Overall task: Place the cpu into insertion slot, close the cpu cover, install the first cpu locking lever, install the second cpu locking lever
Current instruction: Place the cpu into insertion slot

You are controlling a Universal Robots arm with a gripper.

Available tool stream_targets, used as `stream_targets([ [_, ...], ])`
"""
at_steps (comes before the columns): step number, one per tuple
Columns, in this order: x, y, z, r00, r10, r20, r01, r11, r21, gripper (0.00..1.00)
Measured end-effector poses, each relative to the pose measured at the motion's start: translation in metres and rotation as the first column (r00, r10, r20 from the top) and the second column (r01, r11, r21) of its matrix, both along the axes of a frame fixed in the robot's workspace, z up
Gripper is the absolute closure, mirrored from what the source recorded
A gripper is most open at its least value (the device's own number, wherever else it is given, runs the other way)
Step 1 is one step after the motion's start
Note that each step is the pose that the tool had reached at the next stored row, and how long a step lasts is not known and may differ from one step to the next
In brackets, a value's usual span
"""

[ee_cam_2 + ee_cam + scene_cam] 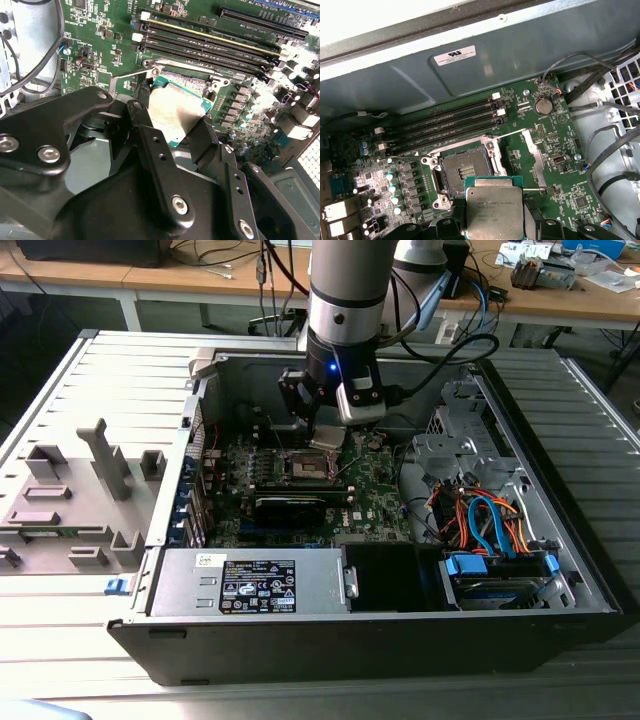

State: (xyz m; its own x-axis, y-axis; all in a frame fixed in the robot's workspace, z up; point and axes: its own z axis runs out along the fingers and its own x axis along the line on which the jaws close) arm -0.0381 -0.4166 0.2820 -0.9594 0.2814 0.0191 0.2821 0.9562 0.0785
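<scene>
A computer case point(560, 570) lies open on its side, and it holds most of what is here. A green board point(375, 495) covers its floor. A grey power box point(250, 585) sits along the near wall, and a bundle of orange and blue cables point(490, 520) fills the drive bay at the exterior view's right.

The gripper point(176, 131) is narrowed onto the cpu point(494, 212). Its black fingers point(150, 135) press two opposite edges, and the chip's silver top faces the first wrist camera. The chip hangs above the board, close beside the insertion slot point(465, 170) and not in it. The slot lies bare, with its dark centre showing inside the silver rim. The cpu cover point(535, 160) stands tilted open along one side of the slot. Long black memory slots point(450, 125) run beside the slot, and a coin battery point(543, 105) sits near them.

The cpu's top carries etched lines of print, too fine to make out. There is a white sticker point(455, 55) on the case wall and a large black-and-white label point(257, 598) on the power box.

The case rests on a grey slatted table point(60, 640). At the exterior view's left a grey moulded fixture point(70, 510) with upright blocks lies on the table. Wooden benches point(200, 280) with loose wires stand behind.
</scene>
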Motion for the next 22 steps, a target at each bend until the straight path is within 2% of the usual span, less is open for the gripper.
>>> stream_targets([
  [22,0.0000,0.0000,-0.0003,0.9982,-0.060,0.0000,0.060,0.9982,0.0000,0.45],
])
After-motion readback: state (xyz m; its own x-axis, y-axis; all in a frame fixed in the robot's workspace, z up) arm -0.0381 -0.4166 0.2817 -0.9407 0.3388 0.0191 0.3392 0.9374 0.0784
